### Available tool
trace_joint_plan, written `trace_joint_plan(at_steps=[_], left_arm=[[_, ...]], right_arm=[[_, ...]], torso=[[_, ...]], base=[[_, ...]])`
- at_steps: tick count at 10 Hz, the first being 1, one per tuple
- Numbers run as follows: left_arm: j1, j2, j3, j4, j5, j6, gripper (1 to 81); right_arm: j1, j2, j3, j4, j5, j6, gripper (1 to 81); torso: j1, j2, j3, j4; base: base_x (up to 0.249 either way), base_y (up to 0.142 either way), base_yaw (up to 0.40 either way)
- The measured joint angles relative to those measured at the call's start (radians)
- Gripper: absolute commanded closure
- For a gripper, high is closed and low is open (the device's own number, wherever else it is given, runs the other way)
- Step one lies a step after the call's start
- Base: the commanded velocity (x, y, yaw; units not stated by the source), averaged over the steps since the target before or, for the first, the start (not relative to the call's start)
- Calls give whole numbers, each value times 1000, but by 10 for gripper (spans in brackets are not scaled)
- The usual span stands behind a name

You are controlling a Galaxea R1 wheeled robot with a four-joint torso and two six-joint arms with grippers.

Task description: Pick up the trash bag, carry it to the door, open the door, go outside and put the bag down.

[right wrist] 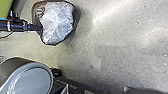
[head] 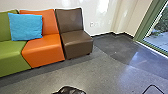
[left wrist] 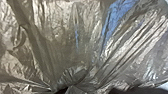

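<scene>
Trash bag: dark, glossy plastic film (right wrist: 58, 22), at the end of the robot's left arm, over the floor (head: 100, 72). Well apart from the floor's edge along the green frame (head: 147, 20). Clearance below the bag: cannot tell.
Left gripper: (right wrist: 39, 27) jaws clamped on the gathered film of the bag; pleats run together sharply at the grip.
Right gripper: state of jaws cannot be told.
Seats: brown seat (head: 76, 42), nearest the floor's far corner; orange seat (head: 43, 51) beside it; green seat (head: 12, 57) next in the row. Blue cushion (head: 26, 27) leans on the backrests.
Step in hand: judged to be the carry; bag not yet outside.
Handling: film soft, thin and slippery; contents probably light and loose. Expect swing on turns and stretching at the pleats. Not fragile, but liable to tear if snagged.
Hold point: gathered neck, full bunch between the jaws. Do not pinch a single fold or the bag's side.
Caution: keep the bag clear of seat corners and the frame; lower it gently before release.
</scene>
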Motion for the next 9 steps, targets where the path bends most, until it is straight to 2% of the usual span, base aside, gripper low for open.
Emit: trace_joint_plan(at_steps=[3,7,9], left_arm=[[-23,22,-2,-1,-27,0,10],[31,46,-9,-1,-118,0,10],[33,63,-21,-1,-128,0,10]], right_arm=[[1,3,2,1,-5,1,10],[6,8,1,5,-8,0,10],[8,11,2,11,-10,1,10]], torso=[[66,-105,-7,0],[147,-238,-10,-2],[178,-255,-54,-7]], base=[[0,0,0],[0,0,0],[0,0,0]])
